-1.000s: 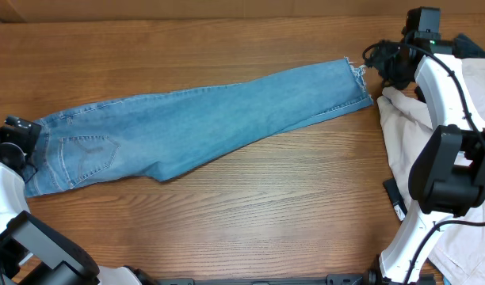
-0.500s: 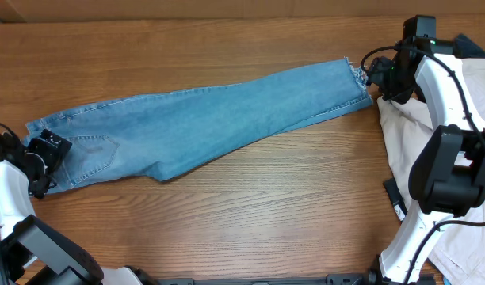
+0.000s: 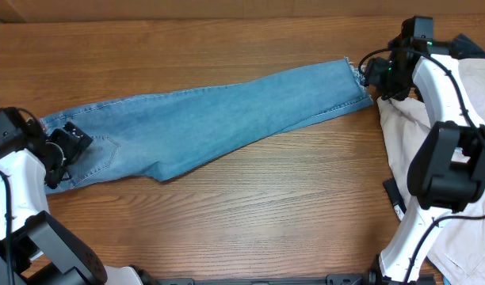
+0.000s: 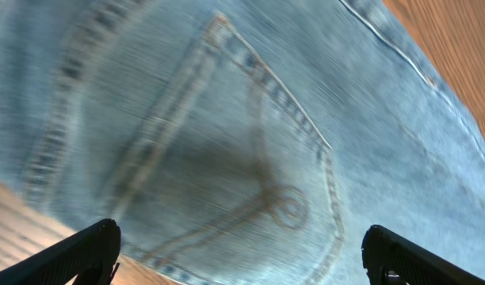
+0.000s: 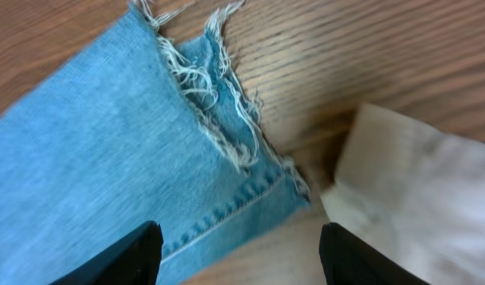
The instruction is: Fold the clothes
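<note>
A wide strip of brown wooden desk (image 3: 266,214) lies open in front of the long light-blue denim jeans (image 3: 219,119), and another strip lies open behind them. At the right, a crumpled cream cloth (image 3: 397,134) crowds the frayed ankle hem (image 5: 219,119), almost meeting its corner, with only a narrow wedge of wood between.

My left pincer (image 3: 66,147) over waist end of jeans (image 3: 203,119); back pocket (image 4: 250,166) directly below it, between my fingers. Legs stretch away toward my right pincer (image 3: 372,77), which sits over ankle hem (image 5: 219,119). Other cloth (image 5: 417,182) just beside hem, under that pincer's right finger. All on table (image 3: 227,214).
</note>
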